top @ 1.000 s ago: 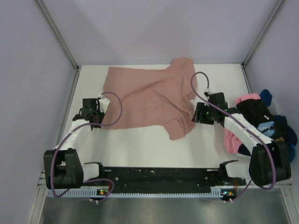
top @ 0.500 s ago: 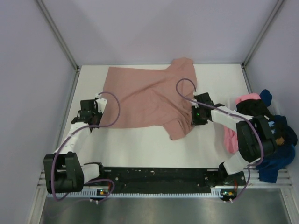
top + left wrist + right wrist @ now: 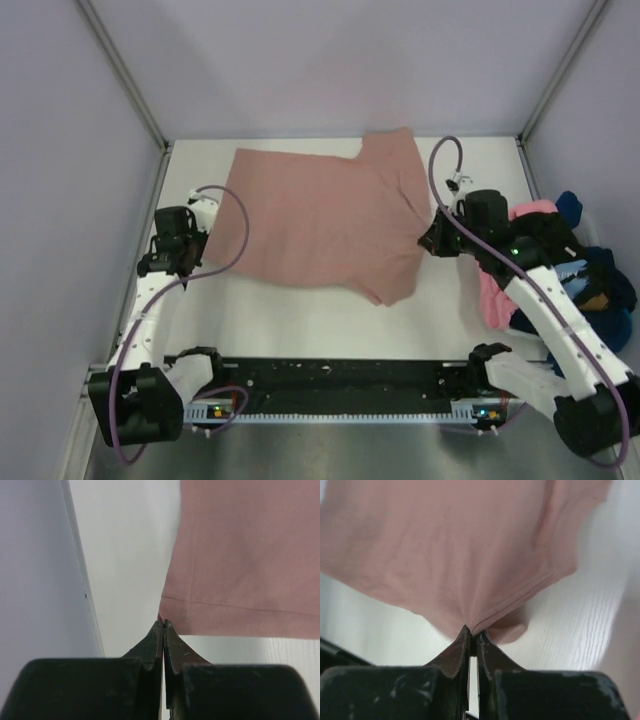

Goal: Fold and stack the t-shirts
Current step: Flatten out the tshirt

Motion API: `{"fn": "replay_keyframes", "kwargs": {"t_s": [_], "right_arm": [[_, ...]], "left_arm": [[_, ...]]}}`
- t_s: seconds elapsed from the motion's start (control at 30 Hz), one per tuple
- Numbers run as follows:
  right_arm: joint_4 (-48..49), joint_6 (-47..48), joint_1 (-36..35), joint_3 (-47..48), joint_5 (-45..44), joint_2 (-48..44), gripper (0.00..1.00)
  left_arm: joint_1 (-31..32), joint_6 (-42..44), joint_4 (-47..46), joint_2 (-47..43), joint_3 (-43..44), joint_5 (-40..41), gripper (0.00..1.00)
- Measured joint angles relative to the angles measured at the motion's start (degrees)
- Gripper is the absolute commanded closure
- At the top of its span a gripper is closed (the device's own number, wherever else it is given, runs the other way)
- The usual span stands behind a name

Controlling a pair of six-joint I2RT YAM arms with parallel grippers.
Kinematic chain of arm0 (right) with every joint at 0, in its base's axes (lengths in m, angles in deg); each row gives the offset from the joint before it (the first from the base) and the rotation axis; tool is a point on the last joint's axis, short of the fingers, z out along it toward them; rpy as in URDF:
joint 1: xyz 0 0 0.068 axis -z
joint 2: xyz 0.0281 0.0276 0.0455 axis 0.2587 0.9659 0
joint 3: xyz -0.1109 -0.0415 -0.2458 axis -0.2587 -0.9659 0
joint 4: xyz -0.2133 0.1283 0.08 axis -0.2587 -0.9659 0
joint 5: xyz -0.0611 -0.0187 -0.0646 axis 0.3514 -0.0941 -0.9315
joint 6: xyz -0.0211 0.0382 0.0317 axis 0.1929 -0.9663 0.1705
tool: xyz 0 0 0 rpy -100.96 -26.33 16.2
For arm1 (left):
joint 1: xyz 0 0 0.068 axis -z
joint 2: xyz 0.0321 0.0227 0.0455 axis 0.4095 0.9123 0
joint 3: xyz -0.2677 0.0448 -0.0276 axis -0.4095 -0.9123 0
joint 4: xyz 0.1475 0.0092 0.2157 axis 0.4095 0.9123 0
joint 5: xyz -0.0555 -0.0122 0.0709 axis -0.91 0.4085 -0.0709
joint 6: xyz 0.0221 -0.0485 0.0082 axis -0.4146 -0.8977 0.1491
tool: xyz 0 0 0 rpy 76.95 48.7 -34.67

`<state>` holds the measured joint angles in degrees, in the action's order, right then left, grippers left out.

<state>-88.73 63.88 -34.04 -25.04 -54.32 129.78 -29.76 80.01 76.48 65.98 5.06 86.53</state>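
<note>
**Thin corner grip could slip**

The rose-pink shirt is partly lifted off the table, held between both arms. The left hand is pinched closed on only the very corner of the hem. The right hand is closed on a gathered fold near the sleeve. Pulling harder could free the left corner or bunch the cloth.
</note>
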Motion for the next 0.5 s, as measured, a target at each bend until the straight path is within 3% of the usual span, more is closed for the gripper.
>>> {"fn": "replay_keyframes", "kwargs": {"t_s": [0.13, 0.2, 0.4, 0.5], "right_arm": [[-1.86, -3.76, -1.31, -1.07, 4.46, -9.53, 1.0], [-1.81, -5.51, -3.39, -2.62, 7.15, -9.29, 1.0], [-1.51, -5.57, -4.0, -2.86, 9.68, 6.82, 1.0], [-1.7, -3.63, -1.18, 2.21, 7.8, 17.14, 1.0]], "left_arm": [[-0.02, 0.55, 0.28, -1.03, 0.37, -0.07, 1.0], [-0.02, 0.52, 0.66, -0.37, 0.37, -0.22, 1.0], [-0.04, 0.37, 0.85, 1.44, 0.31, -1.16, 1.0], [-0.07, 0.26, 0.83, 1.57, 0.17, -1.42, 1.0]]}}
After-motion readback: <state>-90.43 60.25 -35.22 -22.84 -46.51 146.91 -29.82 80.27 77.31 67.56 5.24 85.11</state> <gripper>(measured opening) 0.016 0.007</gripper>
